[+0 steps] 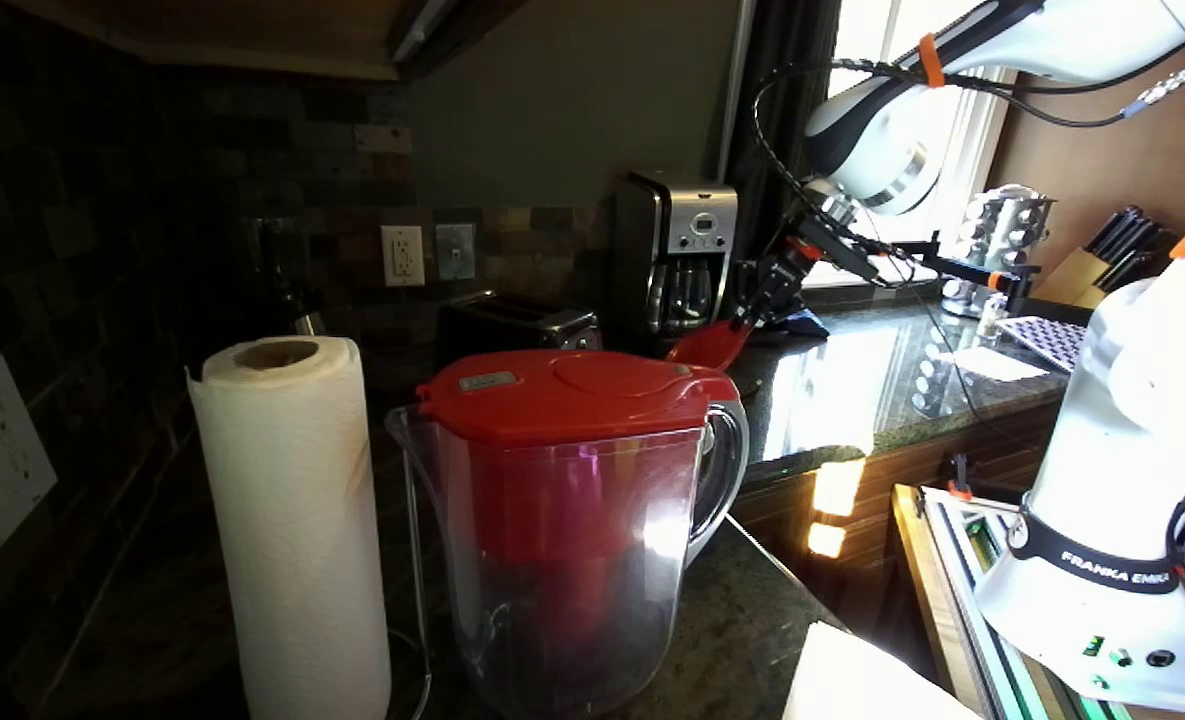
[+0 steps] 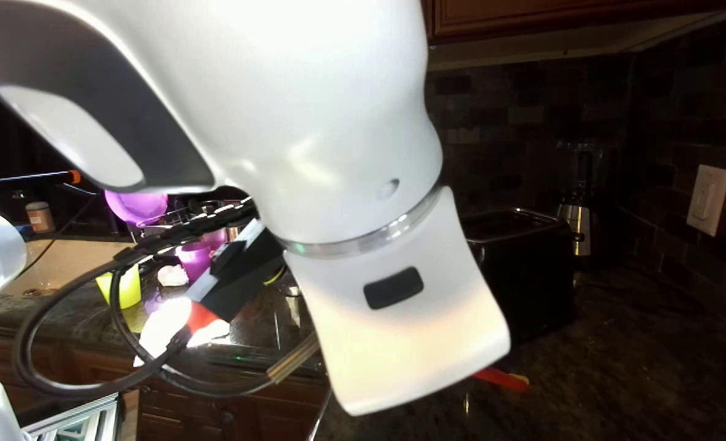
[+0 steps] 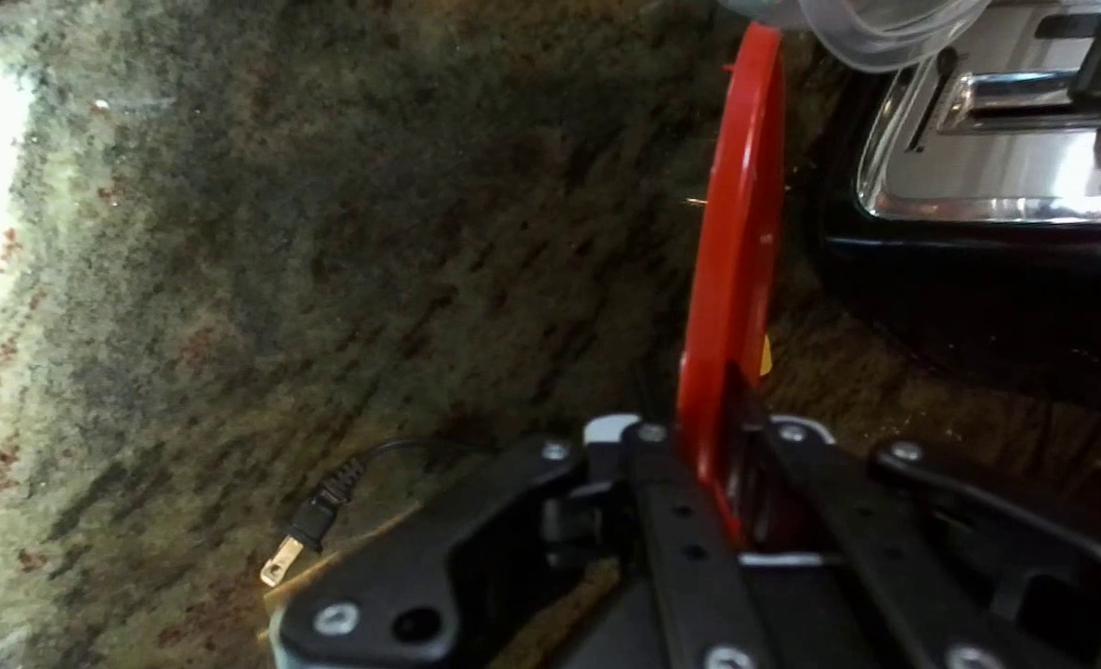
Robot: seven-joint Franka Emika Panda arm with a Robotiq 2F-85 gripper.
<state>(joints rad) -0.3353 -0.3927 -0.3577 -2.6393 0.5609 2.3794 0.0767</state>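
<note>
Claw, gripped rounded red piece, speckled stone

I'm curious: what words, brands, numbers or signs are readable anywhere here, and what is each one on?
"FRANKA EMIKA": on the black band around the white robot base.
Too small or blurred to read:
Lettering on the toaster, at the wrist view's edge.
Anything on the display of the coffee maker.
Any marking on the red pitcher lid.
Label on the small jar.
</note>
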